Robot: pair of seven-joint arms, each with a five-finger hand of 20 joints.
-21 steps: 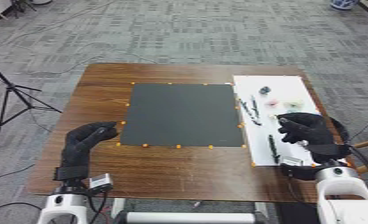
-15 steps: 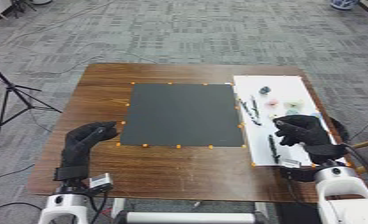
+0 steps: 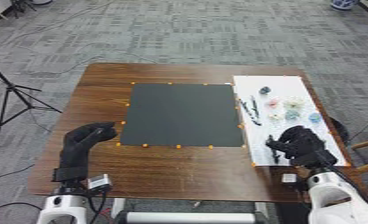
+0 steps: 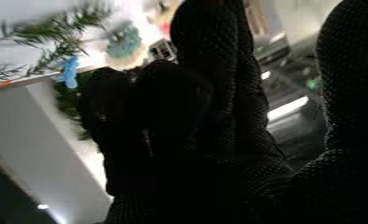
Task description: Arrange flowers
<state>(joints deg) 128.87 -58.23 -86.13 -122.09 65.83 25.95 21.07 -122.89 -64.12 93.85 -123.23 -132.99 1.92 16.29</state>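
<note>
Head view: the right robot hand (image 3: pixel 298 143) is beside a slender dark sprig (image 3: pixel 272 149) on the white rectangular sheet (image 3: pixel 267 81), probably to fetch it; small pastel flowers (image 3: pixel 293 104) lie spaced, handy for single picking. The left robot hand is still above the table, closed and empty.

Right wrist view: thumb (image 4: pixel 351 75) wide of the fingers (image 4: pixel 205 40), presumably for grasping.

Pastel flowers (image 3: pixel 293 105) on white sheet (image 3: pixel 287 84)
</note>
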